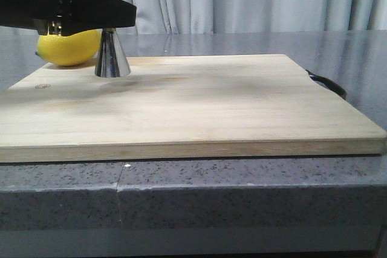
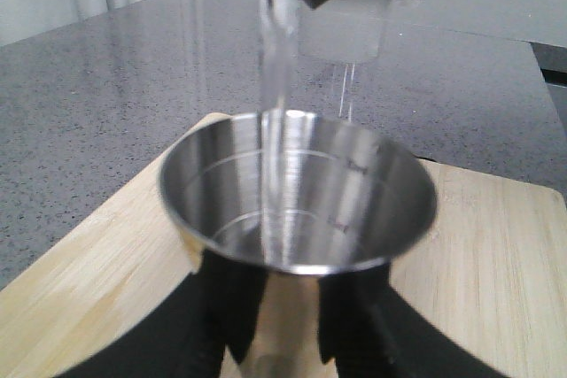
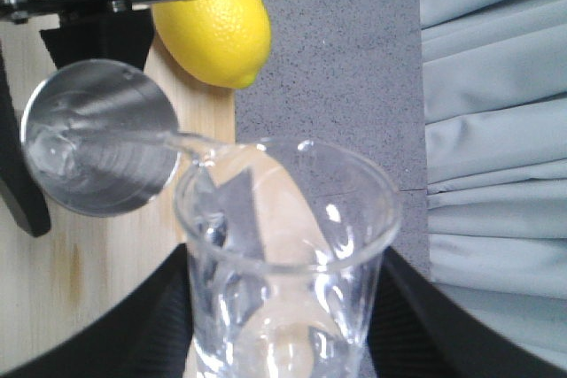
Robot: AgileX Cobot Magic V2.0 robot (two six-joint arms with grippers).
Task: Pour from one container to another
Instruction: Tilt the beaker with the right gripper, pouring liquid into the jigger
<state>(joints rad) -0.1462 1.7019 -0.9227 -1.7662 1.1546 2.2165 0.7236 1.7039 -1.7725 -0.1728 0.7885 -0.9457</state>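
Note:
The steel jigger (image 2: 297, 192) stands upright on the wooden board, near its far left corner in the front view (image 1: 112, 58). My left gripper (image 2: 292, 325) is shut on the jigger's waist, one black finger on each side. The clear glass beaker (image 3: 283, 245) is tilted with its lip toward the jigger (image 3: 97, 139), and my right gripper (image 3: 283, 316) is shut on it. A thin clear stream (image 2: 276, 59) falls from the beaker's lip into the jigger's open cup, where liquid lies at the bottom. In the front view the left gripper's black body hides the jigger's waist.
A yellow lemon (image 1: 69, 46) lies on the board's far left corner, close to the jigger. The wooden board (image 1: 211, 101) rests on a grey speckled counter (image 1: 242, 179). A black handle (image 1: 329, 84) shows at the board's right side. Pale curtains hang behind.

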